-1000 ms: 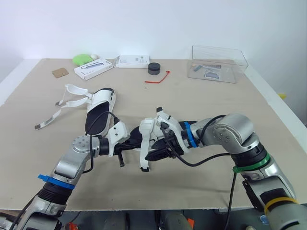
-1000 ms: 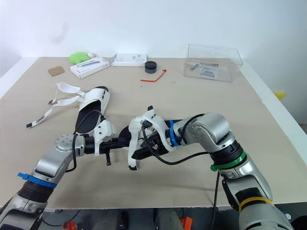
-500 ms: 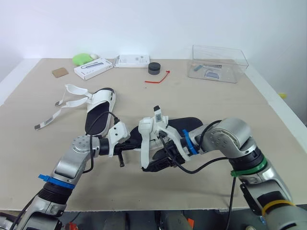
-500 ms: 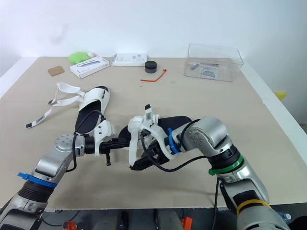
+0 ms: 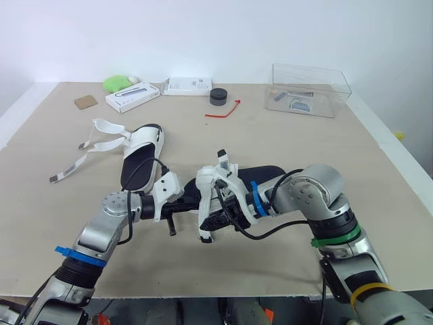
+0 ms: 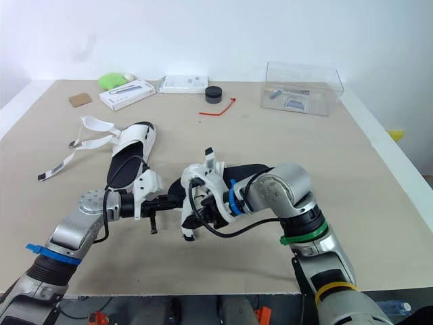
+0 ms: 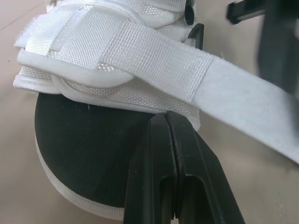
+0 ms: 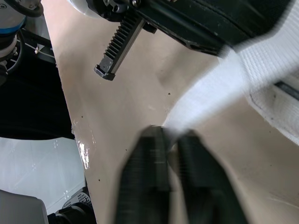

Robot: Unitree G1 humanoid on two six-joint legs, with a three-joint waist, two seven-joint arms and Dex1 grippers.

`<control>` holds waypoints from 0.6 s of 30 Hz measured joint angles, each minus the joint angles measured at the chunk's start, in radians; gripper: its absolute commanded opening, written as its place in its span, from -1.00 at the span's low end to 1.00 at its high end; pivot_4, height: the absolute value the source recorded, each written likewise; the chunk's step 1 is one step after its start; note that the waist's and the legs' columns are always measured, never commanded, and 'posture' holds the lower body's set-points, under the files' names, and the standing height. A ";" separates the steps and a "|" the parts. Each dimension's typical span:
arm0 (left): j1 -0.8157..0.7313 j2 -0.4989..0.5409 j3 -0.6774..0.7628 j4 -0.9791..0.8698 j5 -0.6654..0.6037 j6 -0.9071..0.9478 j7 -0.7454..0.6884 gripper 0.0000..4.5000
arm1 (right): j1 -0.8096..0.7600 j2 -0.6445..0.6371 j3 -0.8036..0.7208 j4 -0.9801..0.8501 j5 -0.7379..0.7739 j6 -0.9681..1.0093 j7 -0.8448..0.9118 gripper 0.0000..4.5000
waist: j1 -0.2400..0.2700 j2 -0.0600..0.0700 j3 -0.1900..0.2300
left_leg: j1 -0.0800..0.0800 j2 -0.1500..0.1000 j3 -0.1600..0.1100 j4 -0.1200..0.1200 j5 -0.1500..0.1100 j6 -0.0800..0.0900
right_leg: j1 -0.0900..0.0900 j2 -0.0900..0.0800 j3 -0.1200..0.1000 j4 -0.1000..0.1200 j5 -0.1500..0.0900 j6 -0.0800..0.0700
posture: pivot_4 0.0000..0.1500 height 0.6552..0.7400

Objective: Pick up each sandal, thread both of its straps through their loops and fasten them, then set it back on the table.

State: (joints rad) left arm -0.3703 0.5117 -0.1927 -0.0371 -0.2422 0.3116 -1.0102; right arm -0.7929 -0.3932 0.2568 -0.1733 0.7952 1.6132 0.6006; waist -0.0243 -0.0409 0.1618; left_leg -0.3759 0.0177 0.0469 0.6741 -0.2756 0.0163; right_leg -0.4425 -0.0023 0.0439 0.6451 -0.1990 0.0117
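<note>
Right gripper [image 8: 170,135] pinches a white strap [image 8: 210,88] between its nearly closed fingers, the strap running up from the tips toward the sandal [image 5: 260,175]. That sandal lies near the middle of the table [image 5: 284,135], between the two arms, its black insole facing up. Left gripper [image 7: 167,116] has its fingers pressed tight together, with the tips at the edge of the sandal's white upper, just under the strap; whether they nip any of it cannot be told. Further back on the left, the second sandal [image 5: 139,159] rests with its straps loose.
</note>
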 measured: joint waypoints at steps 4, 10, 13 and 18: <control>0.002 0.001 0.000 -0.001 0.000 -0.004 -0.001 -1.00 | -0.005 -0.066 -0.015 0.006 0.079 0.004 0.004 -0.97 | 0.000 0.000 0.000 | 0.000 0.000 0.000 0.000 0.000 0.000 | 0.000 0.000 0.000 0.000 0.000 0.000 | 1.00 1.00; 0.005 0.006 0.000 -0.001 0.001 -0.008 0.000 -1.00 | -0.243 -0.067 -0.064 0.198 0.185 0.004 -0.002 -0.97 | -0.006 0.001 0.001 | 0.001 0.000 0.000 0.000 0.000 0.000 | 0.001 0.001 0.000 0.000 0.001 0.000 | 1.00 1.00; 0.003 0.005 0.000 0.001 0.001 -0.010 -0.002 -1.00 | -0.307 -0.038 -0.075 0.286 0.172 0.004 -0.014 -0.97 | -0.005 0.001 0.000 | 0.000 0.000 -0.001 -0.001 0.000 0.000 | 0.000 0.001 0.000 0.000 0.000 -0.001 | 1.00 1.00; -0.008 -0.010 -0.007 0.009 0.001 -0.012 -0.007 -1.00 | -0.370 -0.019 -0.037 0.392 0.079 -0.035 0.026 -0.97 | -0.001 0.001 0.000 | -0.002 -0.003 -0.001 -0.001 0.000 0.001 | 0.000 -0.003 -0.001 -0.002 0.002 -0.004 | 1.00 1.00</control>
State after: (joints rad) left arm -0.3779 0.5022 -0.1999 -0.0281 -0.2411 0.3000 -1.0173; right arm -1.1628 -0.4122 0.2197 0.2188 0.8739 1.5782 0.6264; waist -0.0250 -0.0402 0.1622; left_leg -0.3781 0.0147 0.0456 0.6732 -0.2760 0.0168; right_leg -0.4427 -0.0057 0.0430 0.6436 -0.1967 0.0081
